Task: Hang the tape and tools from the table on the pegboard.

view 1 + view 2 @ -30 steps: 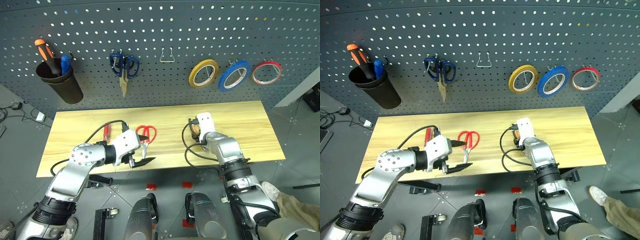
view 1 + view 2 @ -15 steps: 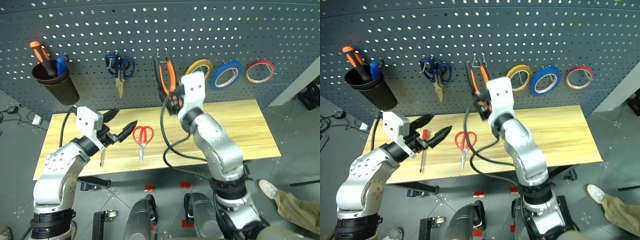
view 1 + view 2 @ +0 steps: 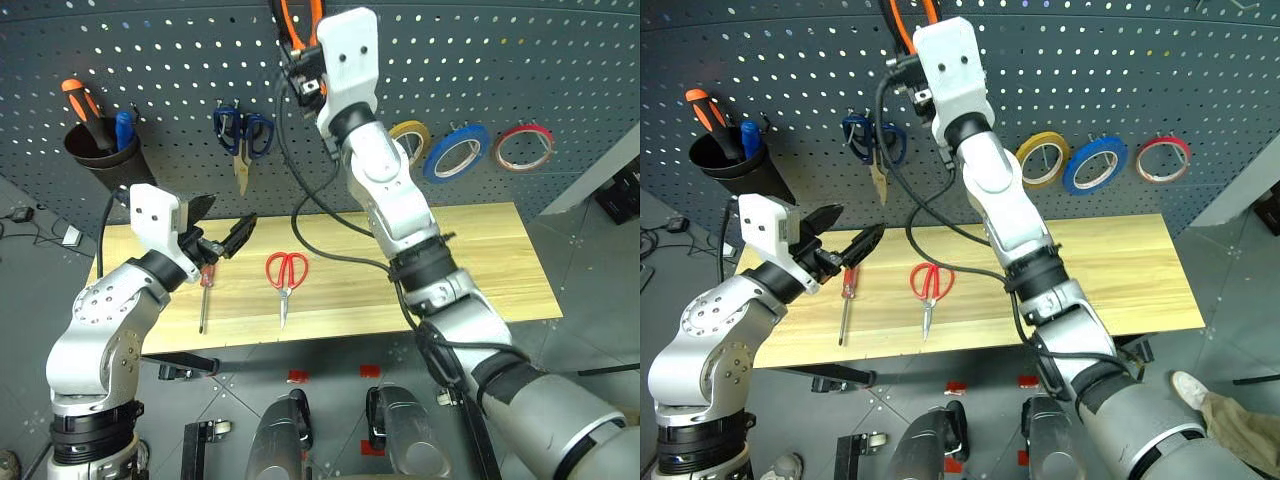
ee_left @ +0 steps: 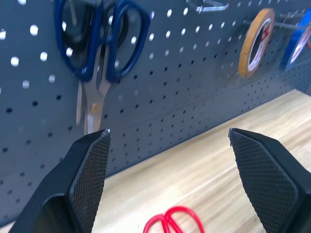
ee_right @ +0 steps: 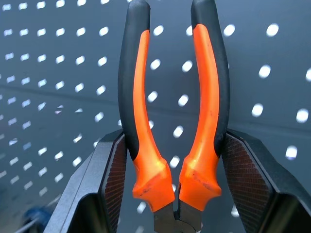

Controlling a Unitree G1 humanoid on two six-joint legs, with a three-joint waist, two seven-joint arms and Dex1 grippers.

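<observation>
Right hand (image 5: 176, 194) is clamping the pliers (image 5: 172, 107) up against the pegboard (image 3: 520, 60); hooking them is being called for next. Left hand (image 4: 170, 165) is gaping empty.

Right gripper (image 5: 173, 160) has lifted pliers (image 5: 172, 104) toward, apparently, the pegboard's (image 3: 500, 60) top.

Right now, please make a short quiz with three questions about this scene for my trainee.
1. True or false: the right gripper holds the pliers.
2. Which red-handled tools lie on the table?
3. The left gripper is: A open, B shut on the tape.

Key: 1 true; 2 the scissors and the screwdriver; 3 A.
</observation>
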